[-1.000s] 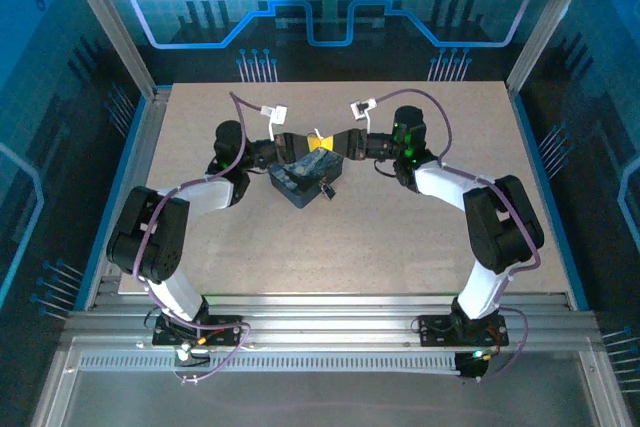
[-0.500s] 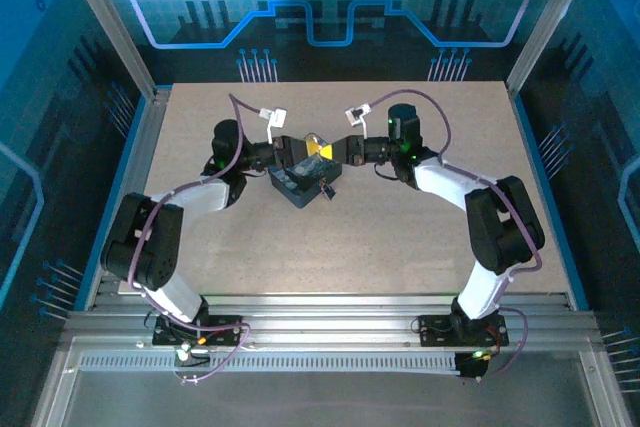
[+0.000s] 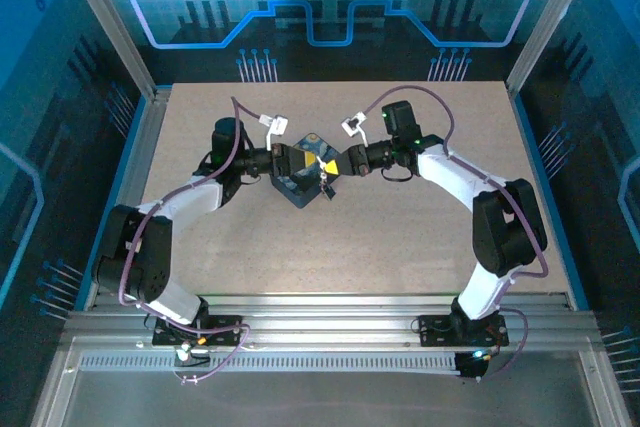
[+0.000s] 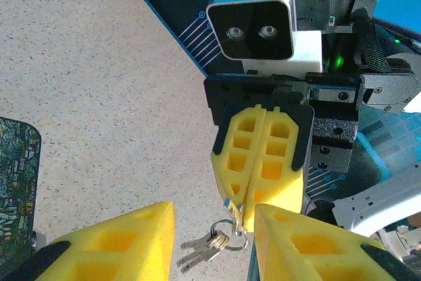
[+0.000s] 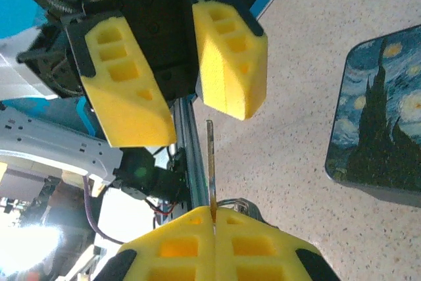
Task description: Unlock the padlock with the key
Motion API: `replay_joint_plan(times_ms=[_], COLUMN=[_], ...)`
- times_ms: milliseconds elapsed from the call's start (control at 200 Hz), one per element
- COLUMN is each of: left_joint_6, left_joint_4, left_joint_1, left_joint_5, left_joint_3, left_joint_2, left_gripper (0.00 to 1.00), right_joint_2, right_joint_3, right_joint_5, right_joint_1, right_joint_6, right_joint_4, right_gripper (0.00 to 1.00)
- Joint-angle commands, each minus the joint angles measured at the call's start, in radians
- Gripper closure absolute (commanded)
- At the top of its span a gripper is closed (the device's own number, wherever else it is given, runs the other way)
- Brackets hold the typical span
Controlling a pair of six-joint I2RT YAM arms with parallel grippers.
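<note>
My right gripper (image 5: 214, 211) is shut on the key (image 5: 210, 162), whose thin blade sticks straight out from between its yellow pads. In the left wrist view the right gripper (image 4: 241, 210) faces the camera, with the key's head pinched at its tips and a ring with more keys (image 4: 214, 243) dangling below. My left gripper (image 4: 214, 215) is open, its fingers either side of that ring and apart from it. Seen from above, both grippers (image 3: 318, 161) meet tip to tip over the dark blue box (image 3: 298, 187). A small dark thing (image 3: 325, 187) at the box's right corner may be the padlock.
The swirl-patterned box (image 5: 381, 120) lies on the speckled beige table (image 3: 400, 237), below and right of the key. Aluminium rails and blue walls ring the table. Both arms bend inward from the near edge, with bare tabletop in front of them.
My left gripper has opened from shut and let go of the key. The right gripper stays shut on it. Both wrists have shifted a little towards the near side, over the box.
</note>
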Motion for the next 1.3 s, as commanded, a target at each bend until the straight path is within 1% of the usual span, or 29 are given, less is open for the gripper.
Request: replay_joint_plan(times_ms=[0, 105, 215, 325, 630, 705, 790, 835, 1005, 1131, 1296], left_joint_6=[0.047, 0.047, 0.086, 0.135, 0.135, 0.132, 0.131, 0.129, 0.179, 0.204, 0.203], left_joint_4=[-0.050, -0.044, -0.096, -0.156, -0.159, -0.159, -0.162, -0.168, -0.243, -0.283, -0.284], left_joint_1=[0.005, 0.000, -0.006, -0.008, -0.008, -0.008, -0.008, -0.006, -0.006, -0.006, -0.006], left_joint_5=[0.036, 0.058, 0.081, 0.083, 0.104, 0.108, 0.104, 0.103, 0.105, 0.111, 0.129], left_joint_3=[0.036, 0.037, 0.043, 0.047, 0.054, 0.057, 0.059, 0.061, 0.080, 0.085, 0.085], left_joint_2=[-0.024, -0.024, -0.028, -0.036, -0.025, -0.021, -0.020, -0.022, -0.033, -0.040, -0.039], left_gripper=[0.62, 0.62, 0.64, 0.70, 0.87, 0.87, 0.77, 0.74, 0.70, 0.71, 0.80], right_joint_2=[-0.004, 0.013, 0.016, 0.019, 0.029, 0.032, 0.037, 0.039, 0.050, 0.052, 0.054], right_joint_3=[0.051, 0.066, 0.073, 0.083, 0.089, 0.090, 0.093, 0.094, 0.101, 0.102, 0.102], right_joint_5=[-0.039, -0.031, -0.031, -0.027, -0.023, -0.019, -0.018, -0.016, -0.014, -0.010, -0.009], right_joint_1=[0.029, 0.039, 0.046, 0.049, 0.052, 0.051, 0.051, 0.051, 0.049, 0.048, 0.048], right_joint_6=[-0.078, -0.081, -0.082, -0.087, -0.088, -0.088, -0.086, -0.085, -0.093, -0.093, -0.088], right_joint_4=[-0.098, -0.109, -0.102, -0.114, -0.122, -0.123, -0.122, -0.122, -0.134, -0.136, -0.132], right_gripper=[1.00, 1.00, 1.00, 1.00, 1.00, 1.00, 1.00, 1.00, 1.00, 1.00, 1.00])
